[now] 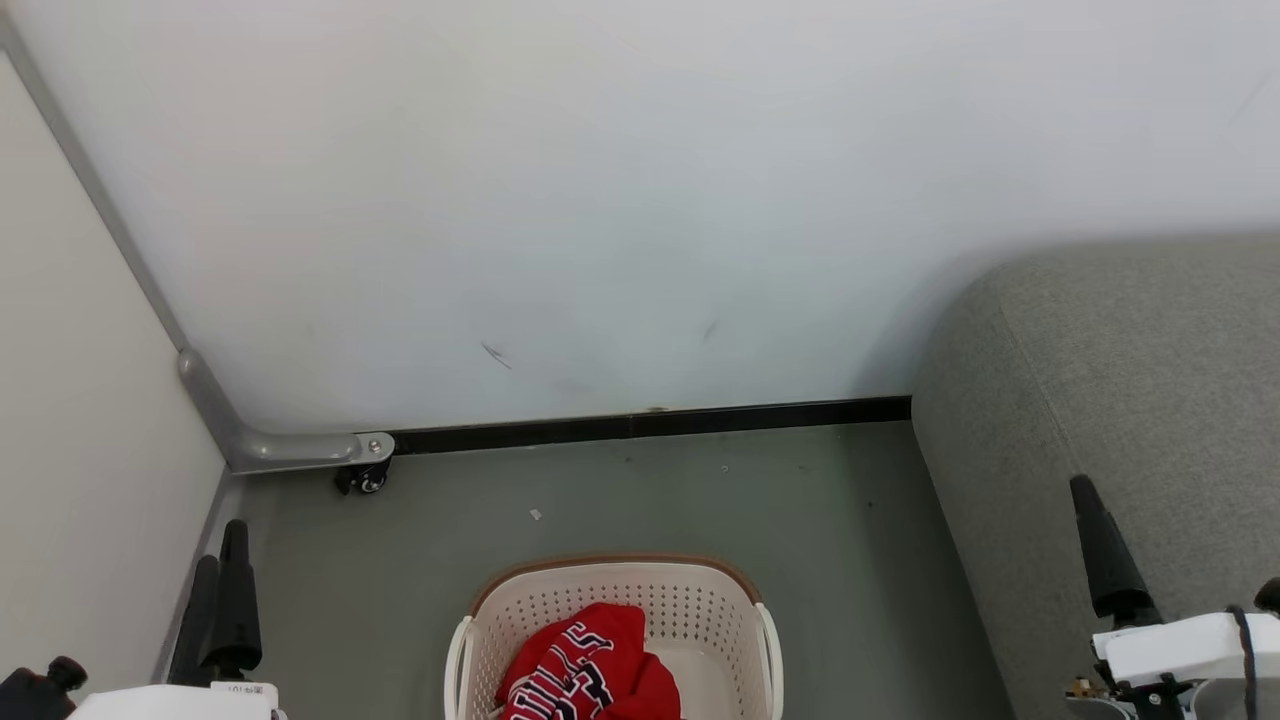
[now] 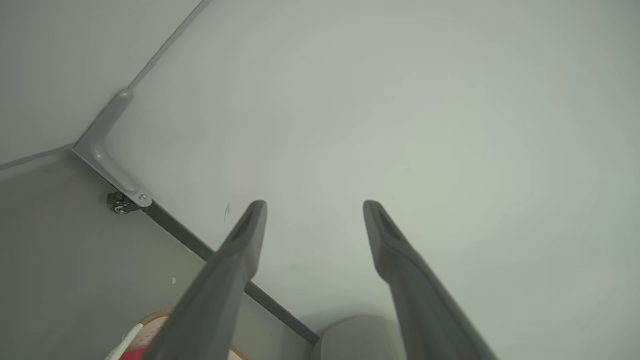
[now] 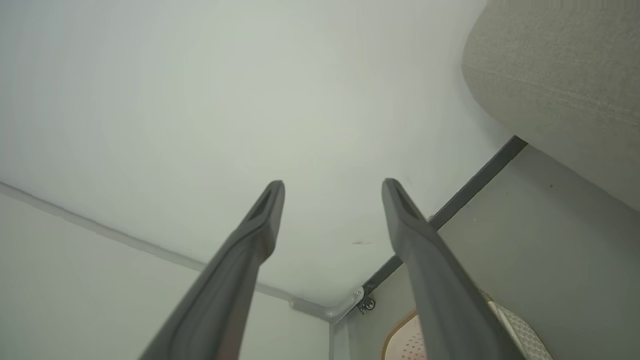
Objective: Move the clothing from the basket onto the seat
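Note:
The cream basket stands on the floor at the bottom centre of the head view, holding the red clothing with black-and-white lettering. The grey seat rises to its right. My left gripper hangs left of the basket, and my right gripper is in front of the seat's side. Both are above and apart from the clothing. In the left wrist view the gripper is open and empty, with the basket and seat low down. In the right wrist view the gripper is open too, near the basket and seat.
A white wall with a black baseboard closes the far side. A pale partition panel stands on the left, its grey corner bracket on a small caster. Grey-green floor lies between wall, basket and seat.

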`<state>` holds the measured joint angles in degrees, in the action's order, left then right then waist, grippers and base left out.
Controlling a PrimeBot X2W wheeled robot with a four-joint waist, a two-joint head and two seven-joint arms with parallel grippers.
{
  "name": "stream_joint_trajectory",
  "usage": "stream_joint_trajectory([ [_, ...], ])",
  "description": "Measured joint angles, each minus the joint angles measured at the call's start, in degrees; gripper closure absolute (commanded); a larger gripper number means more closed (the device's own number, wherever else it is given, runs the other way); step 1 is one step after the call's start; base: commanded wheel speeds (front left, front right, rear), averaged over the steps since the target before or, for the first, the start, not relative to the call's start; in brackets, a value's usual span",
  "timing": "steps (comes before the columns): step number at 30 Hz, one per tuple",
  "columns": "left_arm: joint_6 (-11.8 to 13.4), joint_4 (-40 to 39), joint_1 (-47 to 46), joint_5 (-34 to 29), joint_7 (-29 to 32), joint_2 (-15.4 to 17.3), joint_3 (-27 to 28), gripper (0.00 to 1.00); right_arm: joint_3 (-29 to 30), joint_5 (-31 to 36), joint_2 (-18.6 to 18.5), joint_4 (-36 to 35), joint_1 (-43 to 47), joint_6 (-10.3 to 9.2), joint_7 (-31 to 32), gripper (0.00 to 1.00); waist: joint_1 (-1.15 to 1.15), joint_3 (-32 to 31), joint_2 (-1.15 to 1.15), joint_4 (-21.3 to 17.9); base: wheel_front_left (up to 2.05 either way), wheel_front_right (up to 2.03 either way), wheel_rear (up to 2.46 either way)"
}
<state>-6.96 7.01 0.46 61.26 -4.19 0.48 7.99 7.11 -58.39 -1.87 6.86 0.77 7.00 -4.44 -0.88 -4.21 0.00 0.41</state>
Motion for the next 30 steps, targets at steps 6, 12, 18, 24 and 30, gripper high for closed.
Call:
stream_joint_trajectory([
  [6, 0.26, -2.45, 0.63, -6.10, -1.12, 0.12, -0.29, 0.00, -1.78, 7.45, -0.09, -2.02, 0.17, 0.01, -1.16, 0.00, 0.30, -0.15, 0.00, 0.06, 0.00, 0.00, 0.00],
  [12, 2.31, -6.55, 1.19, -14.78, -2.50, 0.31, -1.15, 0.00, -2.76, 14.65, -0.11, -3.42, 0.24, 0.03, -2.33, 0.00, 0.59, -0.16, 0.00, 0.05, 0.00, 0.00, 0.00],
  [18, 3.60, -9.18, 1.60, -22.82, -3.55, 0.57, -4.77, 0.00, -4.03, 21.61, -0.13, -4.19, 0.53, 0.04, -3.36, 0.00, 0.75, -0.19, 0.00, 0.02, 0.00, 0.00, 0.00],
  [24, 6.32, -10.26, 3.10, -30.74, -4.91, 1.11, -8.39, 0.00, -5.14, 27.38, -0.16, -3.15, 2.57, 0.04, -4.58, 0.00, 0.81, -0.36, 0.00, 0.01, 0.00, 0.00, 0.00],
  [30, 9.48, -9.99, 4.88, -37.86, -6.11, 1.32, -11.99, 0.00, -6.34, 33.78, -0.19, -3.07, 2.52, 0.04, -5.76, 0.00, 0.82, -0.75, 0.00, -0.10, 0.00, 0.00, 0.00],
])
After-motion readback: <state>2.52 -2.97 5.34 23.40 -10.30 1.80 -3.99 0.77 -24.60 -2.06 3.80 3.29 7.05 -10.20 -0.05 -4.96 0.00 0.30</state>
